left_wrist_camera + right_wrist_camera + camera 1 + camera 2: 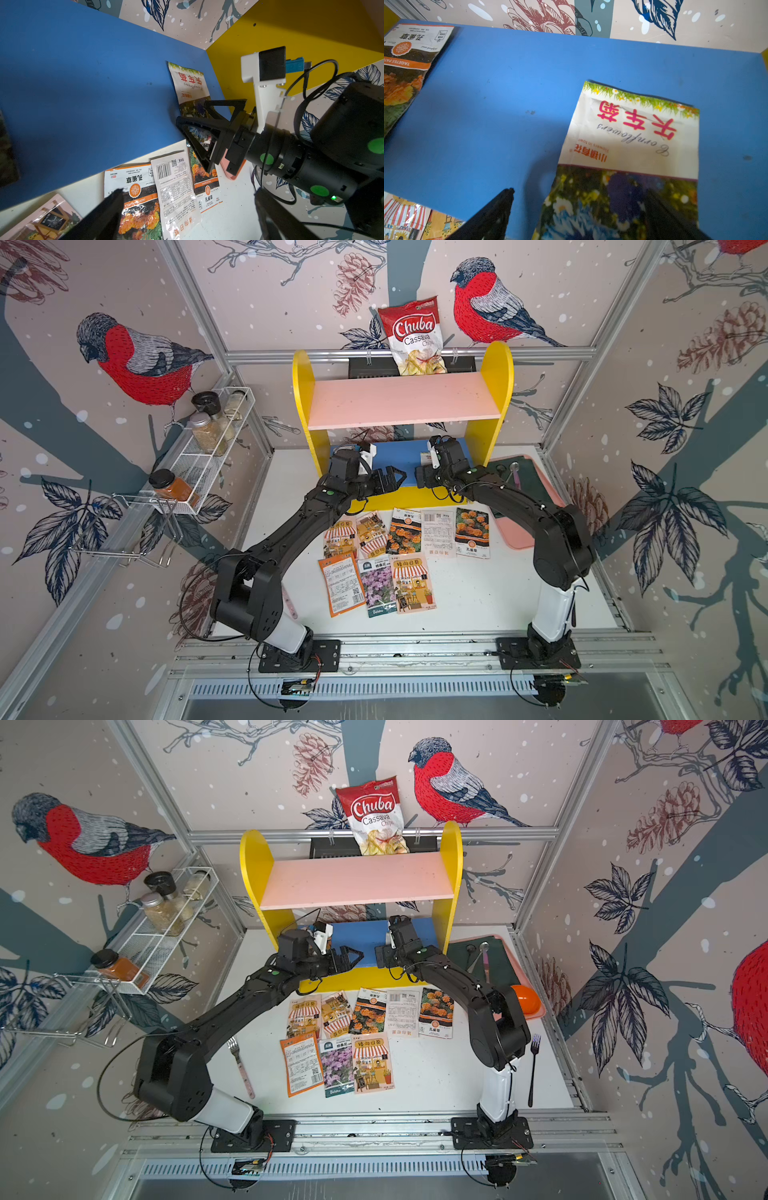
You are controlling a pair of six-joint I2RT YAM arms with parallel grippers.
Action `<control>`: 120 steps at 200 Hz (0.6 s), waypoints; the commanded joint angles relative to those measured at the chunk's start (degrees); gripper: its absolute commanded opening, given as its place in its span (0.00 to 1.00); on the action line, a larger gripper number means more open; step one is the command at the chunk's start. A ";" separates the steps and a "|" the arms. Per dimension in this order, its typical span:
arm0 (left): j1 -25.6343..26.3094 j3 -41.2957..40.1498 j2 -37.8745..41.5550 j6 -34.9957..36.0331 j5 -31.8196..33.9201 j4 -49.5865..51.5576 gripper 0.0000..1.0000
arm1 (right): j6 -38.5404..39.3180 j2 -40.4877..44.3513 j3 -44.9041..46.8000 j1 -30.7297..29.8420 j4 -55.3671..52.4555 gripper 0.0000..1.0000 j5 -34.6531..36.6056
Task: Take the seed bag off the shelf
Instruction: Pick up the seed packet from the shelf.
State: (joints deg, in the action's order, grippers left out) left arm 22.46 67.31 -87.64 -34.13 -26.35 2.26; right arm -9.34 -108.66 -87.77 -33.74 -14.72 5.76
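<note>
Lying on the shelf [508, 83], two seed bags [633, 135]; eight on table [478, 593].

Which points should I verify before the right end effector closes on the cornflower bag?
1. Right end effector open: ok.
2. Cornflower bag lying on the blue board, under it: ok.
3. Bag edge between its fingers: ok, one beside the bag, one over it.
4. Fingers touching the bag: cannot tell.
5. Left end effector open, apart from the bag: ok.
6. Marigold bag apart, at the board's other end: ok.
</note>
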 commanded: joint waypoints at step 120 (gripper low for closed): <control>0.05 -0.07 -0.24 0.11 0.19 -1.38 0.98 | 3.54 5.37 5.78 0.40 1.79 1.00 0.74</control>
State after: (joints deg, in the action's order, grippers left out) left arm 22.46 67.26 -87.88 -34.26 -26.35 2.24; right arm -6.20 -104.07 -81.52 -33.28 -13.58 8.45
